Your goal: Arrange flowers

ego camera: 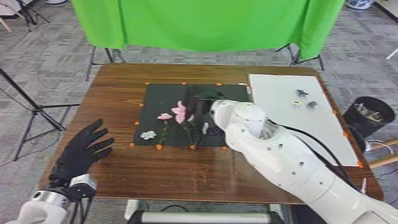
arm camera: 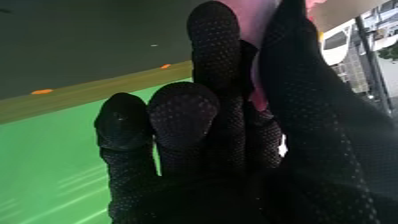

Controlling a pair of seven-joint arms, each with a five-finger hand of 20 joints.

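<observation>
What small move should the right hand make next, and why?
I'd ease the right hand down toward the dark mat before releasing: the right wrist view seems to show a pink piece between thumb and fingers, and the hand is over the mat, beside a pink flower.

The cloth is green, the mat blackish, the long flower pink, the table grained brown

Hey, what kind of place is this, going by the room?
Probably a robotics lab or recording studio: a white robot arm reaches over the table, a green cloth hangs behind it, and a black tripod stands on gray carpet.
</observation>
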